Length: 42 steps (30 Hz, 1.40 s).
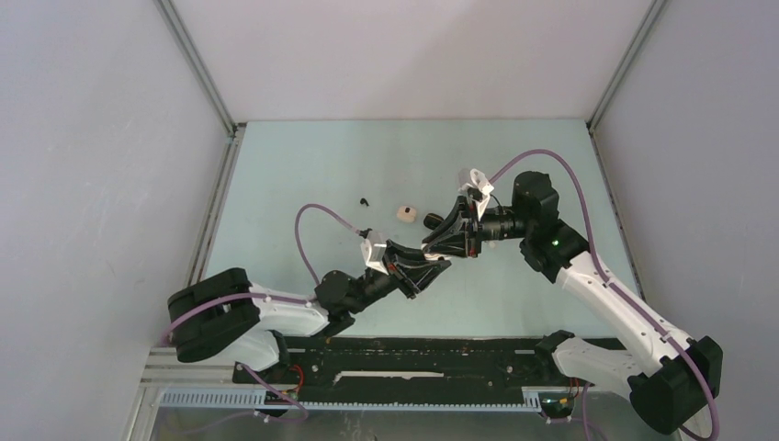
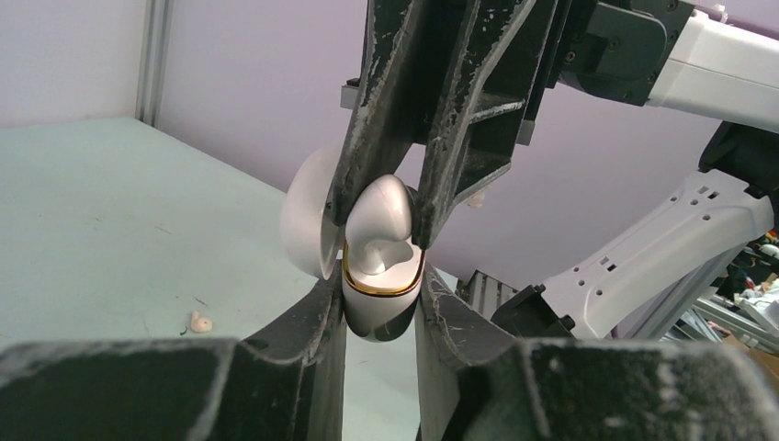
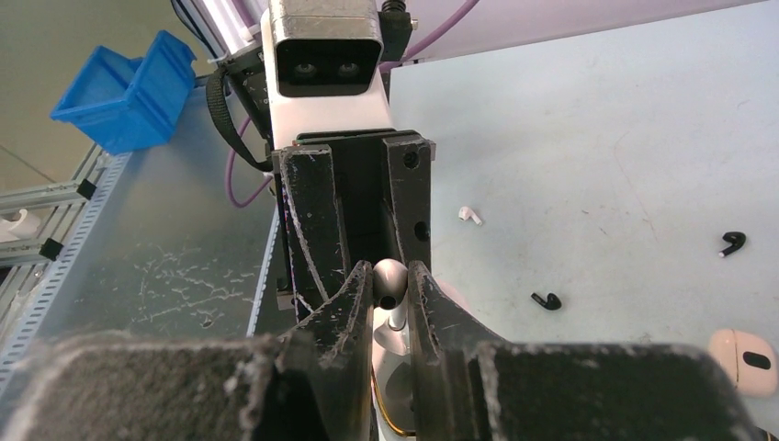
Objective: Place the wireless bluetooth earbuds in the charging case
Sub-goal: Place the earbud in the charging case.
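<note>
My left gripper (image 2: 381,292) is shut on an open white charging case (image 2: 375,317) with a gold rim, held above the table; its lid (image 2: 306,219) stands open to the left. My right gripper (image 3: 390,276) comes in level from the right, shut on a white earbud (image 3: 389,282). The earbud (image 2: 386,207) sits at the mouth of the case, its stem pointing into the cavity. In the top view the two grippers meet mid-table, the left (image 1: 434,267) just below the right (image 1: 430,245).
On the table lie a pink case (image 1: 407,214) (image 3: 744,358), two black earbuds (image 3: 547,300) (image 3: 732,243), a small white earbud (image 3: 469,216) and a beige bud (image 2: 199,322). A blue bin (image 3: 133,92) stands off the table.
</note>
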### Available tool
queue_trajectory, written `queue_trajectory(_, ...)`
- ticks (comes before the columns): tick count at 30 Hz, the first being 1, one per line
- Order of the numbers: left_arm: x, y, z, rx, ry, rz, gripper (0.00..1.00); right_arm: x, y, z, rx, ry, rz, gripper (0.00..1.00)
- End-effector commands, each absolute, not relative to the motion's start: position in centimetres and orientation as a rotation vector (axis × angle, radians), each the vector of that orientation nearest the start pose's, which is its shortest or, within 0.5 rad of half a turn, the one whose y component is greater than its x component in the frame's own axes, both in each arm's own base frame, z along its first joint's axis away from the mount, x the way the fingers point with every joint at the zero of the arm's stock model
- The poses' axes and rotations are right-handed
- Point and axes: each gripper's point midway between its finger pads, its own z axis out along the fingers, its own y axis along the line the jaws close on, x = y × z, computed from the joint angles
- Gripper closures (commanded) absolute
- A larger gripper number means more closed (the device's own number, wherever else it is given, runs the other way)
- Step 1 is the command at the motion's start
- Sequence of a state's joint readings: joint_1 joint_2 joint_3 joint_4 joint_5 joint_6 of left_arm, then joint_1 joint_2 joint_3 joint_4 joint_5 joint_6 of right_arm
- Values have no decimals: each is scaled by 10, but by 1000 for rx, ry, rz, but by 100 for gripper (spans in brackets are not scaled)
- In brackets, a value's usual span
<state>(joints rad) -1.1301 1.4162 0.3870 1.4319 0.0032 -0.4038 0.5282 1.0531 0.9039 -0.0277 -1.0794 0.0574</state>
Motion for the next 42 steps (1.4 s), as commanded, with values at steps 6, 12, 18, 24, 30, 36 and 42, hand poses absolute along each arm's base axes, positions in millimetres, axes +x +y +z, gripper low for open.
queue_trajectory(6,156,-360,287,364,1089,-1396,100,172,280,299,-1192,1379,1332,100)
queue_trajectory(12,160,-353,285,344,1089,-1377,100,171,277,296,-1200,1383,1321,100)
queue_trajectory(18,160,-352,285,344,1087,-1376,100,173,276,296,-1193,1383,1313,98)
queue_trajectory(24,159,-354,283,354,1091,-1380,100,171,275,291,-1202,1404,1319,97)
queue_trajectory(30,160,-354,281,367,1096,-1360,100,167,275,286,-1214,1422,1328,96)
queue_trajectory(36,159,-359,277,422,1114,-1327,100,170,277,280,-1230,1426,1290,92)
queue_trajectory(42,156,-362,273,470,1124,-1315,100,175,280,277,-1213,1445,1268,85)
